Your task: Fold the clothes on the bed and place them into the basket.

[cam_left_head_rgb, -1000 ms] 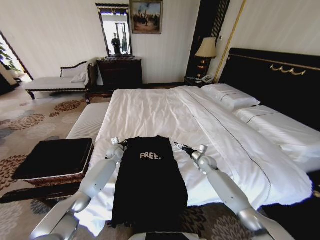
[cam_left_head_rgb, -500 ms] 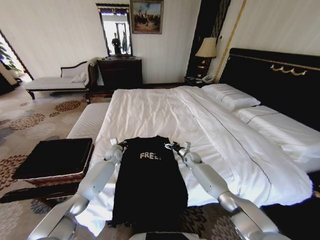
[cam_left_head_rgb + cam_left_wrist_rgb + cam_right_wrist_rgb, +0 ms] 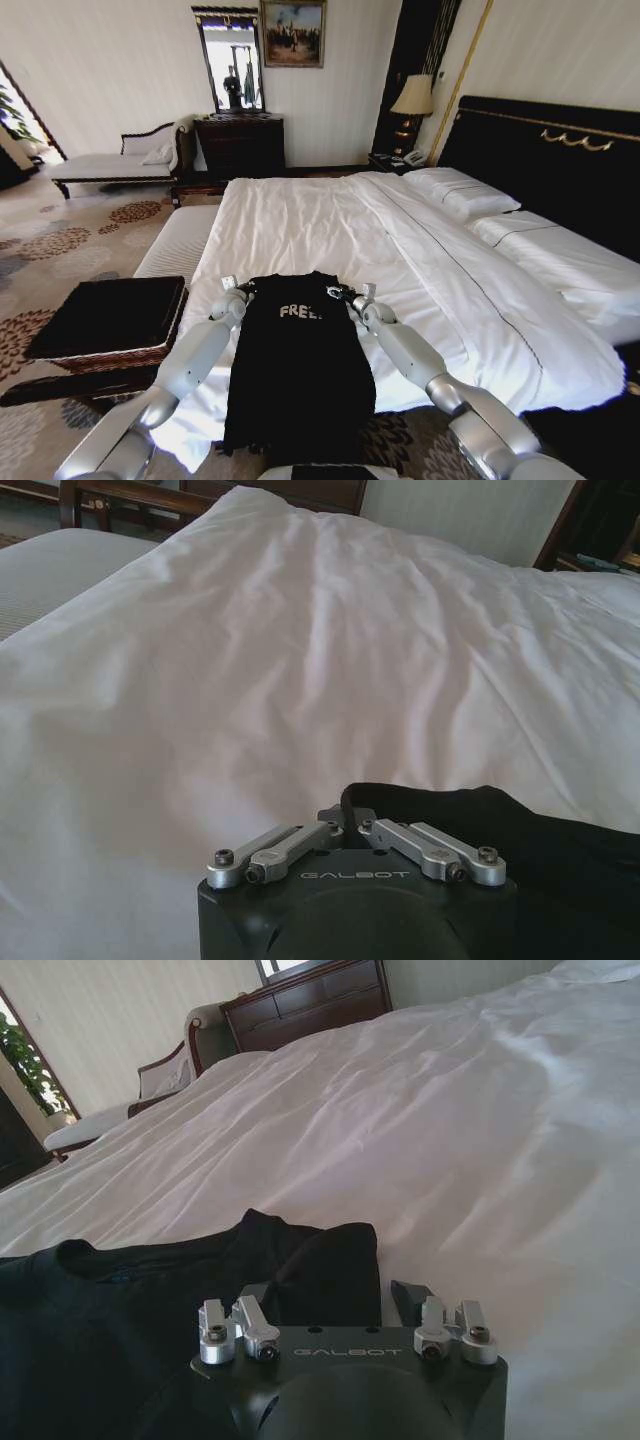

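T-shirt (image 3: pixel 298 365) lies flat on the bed (image 3: pixel 420 260); left end effector (image 3: pixel 348 827) pinches its shoulder, right end effector (image 3: pixel 340 1295), unclenched, must clamp the other.

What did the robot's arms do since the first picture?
The right gripper slid in across the bed to the T-shirt's shoulder corner, jaws open around the cloth. The left gripper stayed pinched on the other shoulder. Shirt and basket did not move.
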Robot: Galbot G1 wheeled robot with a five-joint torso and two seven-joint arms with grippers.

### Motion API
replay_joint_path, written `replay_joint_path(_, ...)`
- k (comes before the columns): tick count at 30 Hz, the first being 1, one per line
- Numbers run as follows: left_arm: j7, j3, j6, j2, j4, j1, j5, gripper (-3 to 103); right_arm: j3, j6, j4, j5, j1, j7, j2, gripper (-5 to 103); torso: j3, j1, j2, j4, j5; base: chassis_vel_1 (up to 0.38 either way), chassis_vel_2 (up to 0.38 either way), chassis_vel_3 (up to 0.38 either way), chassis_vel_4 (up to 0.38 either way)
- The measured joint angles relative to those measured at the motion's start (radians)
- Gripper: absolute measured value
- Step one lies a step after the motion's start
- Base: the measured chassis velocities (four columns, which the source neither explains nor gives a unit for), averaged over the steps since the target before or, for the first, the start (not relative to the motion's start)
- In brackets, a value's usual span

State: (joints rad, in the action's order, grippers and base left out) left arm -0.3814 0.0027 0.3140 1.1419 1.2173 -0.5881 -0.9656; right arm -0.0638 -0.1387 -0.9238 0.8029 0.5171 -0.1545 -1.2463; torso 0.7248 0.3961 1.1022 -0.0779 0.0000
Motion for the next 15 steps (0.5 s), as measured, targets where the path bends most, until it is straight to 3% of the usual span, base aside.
replay_joint_path(4,0.000,-0.001,0.001,-0.003,0.000,-0.001,-0.002,0,-0.009,0.000,0.003,0.001,-0.004,0.003,0.002,50,0.000,0.000,0.000,0.0000,0.0000,0.000,0.000,0.000,0.000)
replay_joint_path(6,0.000,-0.001,0.001,-0.003,0.000,-0.001,-0.002,0,-0.011,0.000,0.004,0.000,-0.005,0.005,0.002,50,0.000,0.000,0.000,0.0000,0.0000,0.000,0.000,0.000,0.000)
replay_joint_path(9,0.000,0.000,0.001,-0.006,-0.005,-0.001,-0.002,0,-0.011,0.001,0.008,-0.001,-0.005,0.008,0.000,33,0.000,0.000,0.000,0.0000,0.0000,0.000,0.000,0.000,0.000)
replay_joint_path(11,0.001,0.000,0.001,-0.006,-0.005,-0.001,-0.002,0,-0.011,0.001,0.008,-0.001,-0.005,0.009,-0.001,33,0.000,0.000,0.000,0.0001,0.0000,0.000,0.000,0.000,0.000)
replay_joint_path(15,0.001,0.001,0.001,-0.022,0.017,-0.004,0.000,0,-0.002,0.000,-0.047,0.020,0.005,0.032,0.010,12,0.000,0.000,0.000,0.0000,0.0000,0.000,0.000,0.000,0.000)
